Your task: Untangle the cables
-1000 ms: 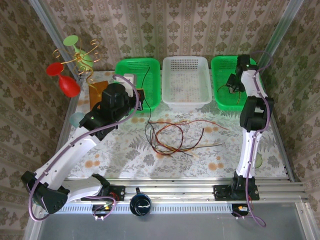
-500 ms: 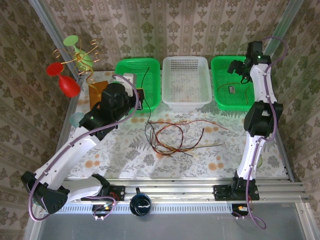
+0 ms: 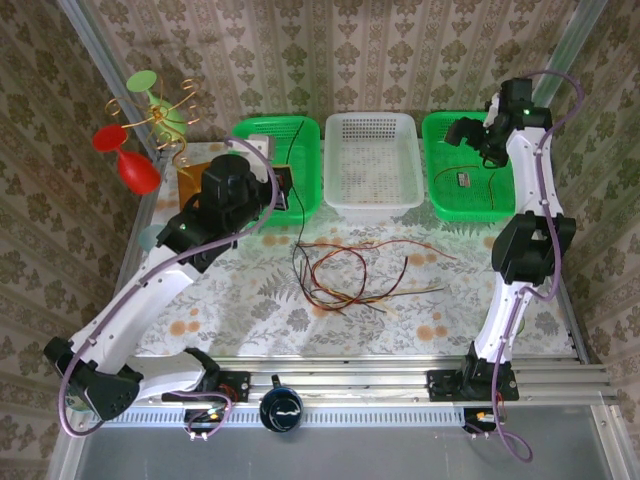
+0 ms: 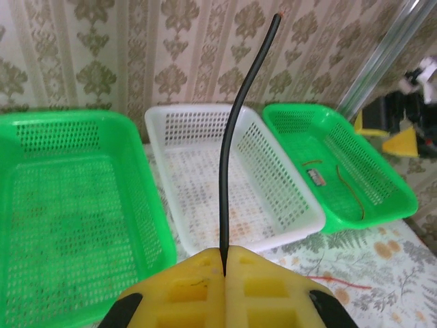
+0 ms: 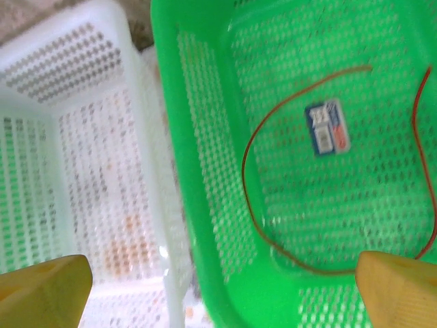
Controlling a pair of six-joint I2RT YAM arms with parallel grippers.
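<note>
Floral surface (image 3: 240, 300): right gripper (image 5: 218, 283) just sprung wide over the far-right-corner green basket (image 5: 184, 137), red cable (image 5: 244, 171) delivered; left gripper (image 4: 225, 263) pinches a black cable (image 4: 235, 123); remaining cables (image 3: 335, 262) tangled mid-surface.

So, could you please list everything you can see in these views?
green baskets: two, green, either end of the far row
white basket: one, white, between them
tangled cables: several, black, red and yellowish, on the table in front of the baskets
red cable: one, red, inside the right green basket
label: one, white, on that basket's floor
black cable: one, black, rising from the left pads
plastic glasses: two, red and green, far left
table: one, floral cloth
left end effector: yellow pads, shut on the black cable
right end effector: yellow pads, open, above the right green basket
</note>
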